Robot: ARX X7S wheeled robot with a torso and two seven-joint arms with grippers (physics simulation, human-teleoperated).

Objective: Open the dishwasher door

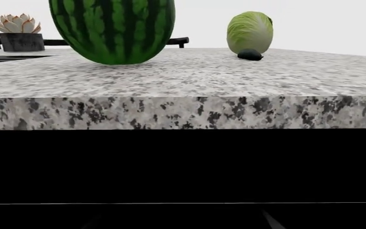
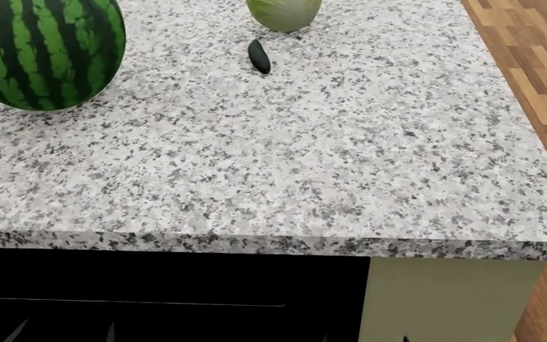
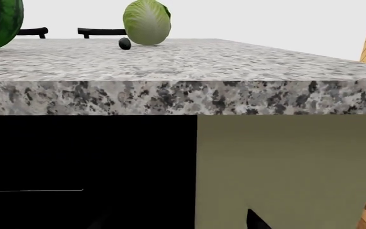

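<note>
**A:** Where did the dishwasher door (image 2: 159,299) sit?

**B:** Under the front lip of the granite countertop (image 2: 283,164), a glossy black panel still upright and seemingly shut. A thin pale line ran across it low down. Just beside it, toward the robot's right, stood the olive-beige cabinet panel (image 2: 449,299).

**A:** And the grippers?

**B:** I could not tell. Only dark slivers showed at the lower edges of the views, perhaps fingertips, so neither the left nor the right one could be called open or closed. Nothing looked gripped.

**A:** So what could have gone wrong?

**B:** My guess: no handle was visible on the black face, so a reach might have slid off the gloss or caught the cabinet panel instead. The right wrist camera faced the seam between the two, so that arm risked landing on the wrong panel.

**A:** Anything above?

**B:** The counter's overhang. An arm lifting too high could have struck it. The watermelon (image 2: 40,50), cabbage (image 2: 283,13) and small dark vegetable (image 2: 259,55) sat well back, so they were hardly at risk.
</note>
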